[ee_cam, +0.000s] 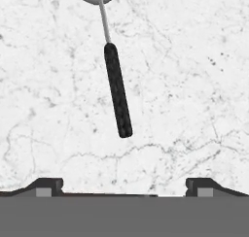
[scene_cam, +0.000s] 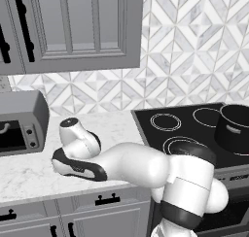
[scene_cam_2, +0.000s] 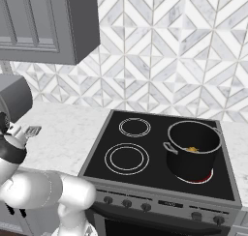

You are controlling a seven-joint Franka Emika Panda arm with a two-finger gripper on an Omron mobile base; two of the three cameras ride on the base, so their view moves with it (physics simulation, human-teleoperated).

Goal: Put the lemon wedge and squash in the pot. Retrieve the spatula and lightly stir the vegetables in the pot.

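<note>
Gripper (ee_cam: 124, 185) jaws apart above spatula (ee_cam: 118, 90) on counter (ee_cam: 194, 85); squash (scene_cam_2: 193, 150) lies in pot (scene_cam_2: 193, 153).

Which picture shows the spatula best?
The hand view. The spatula lies on the marble counter right below the camera, its black handle plain and the blade's edge at the top. In the right base view only its small silver blade peeks out beside the arm. In the left base view I cannot make it out.

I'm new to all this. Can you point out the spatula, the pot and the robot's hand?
spatula (ee_cam: 118, 90): hand view, on its black handle.
pot (scene_cam_2: 193, 158): right base view, on its black side wall.
hand (ee_cam: 124, 186): hand view, midway between the fingertips.
</note>
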